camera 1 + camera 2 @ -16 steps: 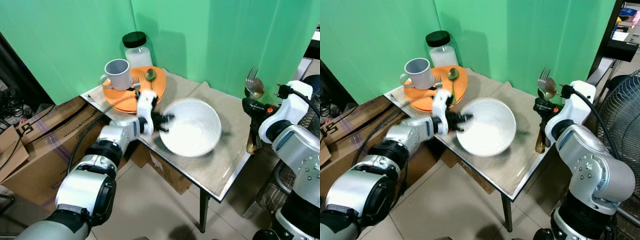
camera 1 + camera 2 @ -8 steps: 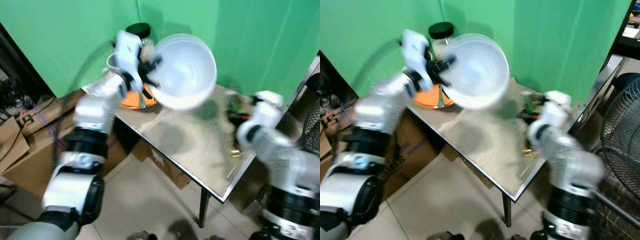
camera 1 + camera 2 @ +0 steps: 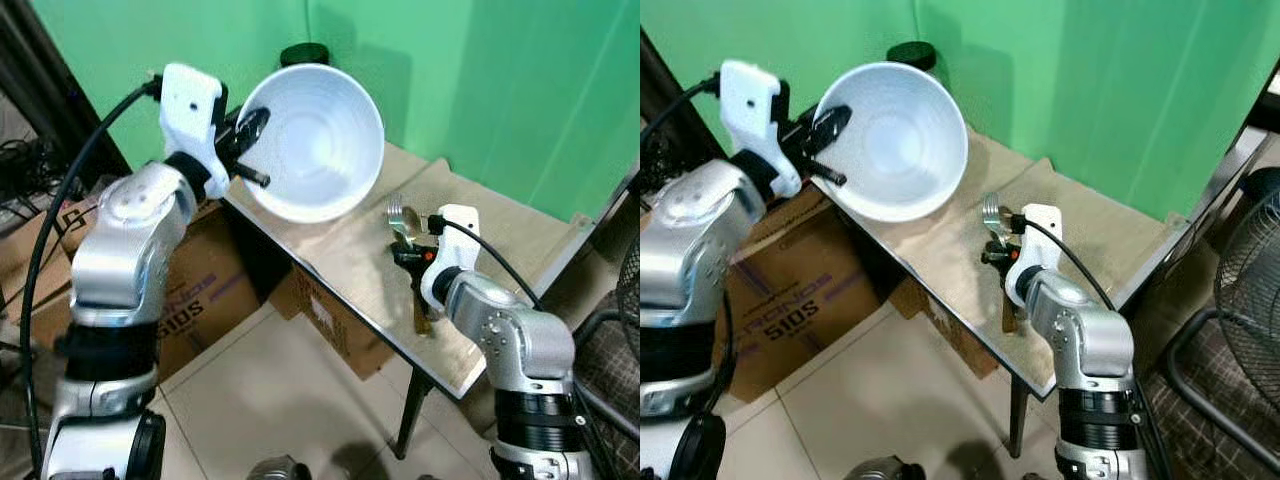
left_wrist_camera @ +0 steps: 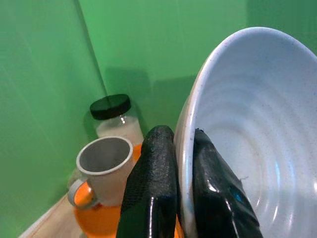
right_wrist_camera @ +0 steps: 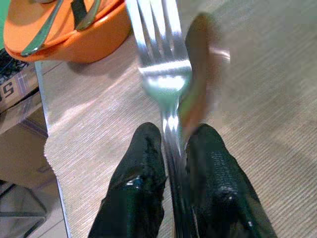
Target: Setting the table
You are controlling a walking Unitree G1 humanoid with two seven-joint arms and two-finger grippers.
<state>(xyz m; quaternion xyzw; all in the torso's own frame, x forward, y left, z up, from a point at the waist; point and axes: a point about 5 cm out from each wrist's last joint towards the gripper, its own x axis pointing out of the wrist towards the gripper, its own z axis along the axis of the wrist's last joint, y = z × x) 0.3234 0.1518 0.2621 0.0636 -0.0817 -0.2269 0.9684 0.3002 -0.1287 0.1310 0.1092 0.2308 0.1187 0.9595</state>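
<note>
The left gripper [image 4: 173,193] pinches the rim of a white bowl [image 3: 318,140], raised and tilted above the table [image 3: 500,225]. The right gripper [image 5: 173,198] clamps a fork [image 5: 161,64] and spoon [image 5: 200,74] over the tabletop. Lowering the bowl level would seat it cleanly.

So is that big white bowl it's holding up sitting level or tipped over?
Tipped. The left pincer grips the white bowl by its rim in the air, turned on its side so its empty inside faces the camera.

Counted one white bowl [image 3: 315,140], one mug [image 4: 101,168], one jar [image 4: 113,120], one orange plate [image 5: 69,37], two forks [image 5: 161,64], two spoons [image 5: 198,74].
</note>
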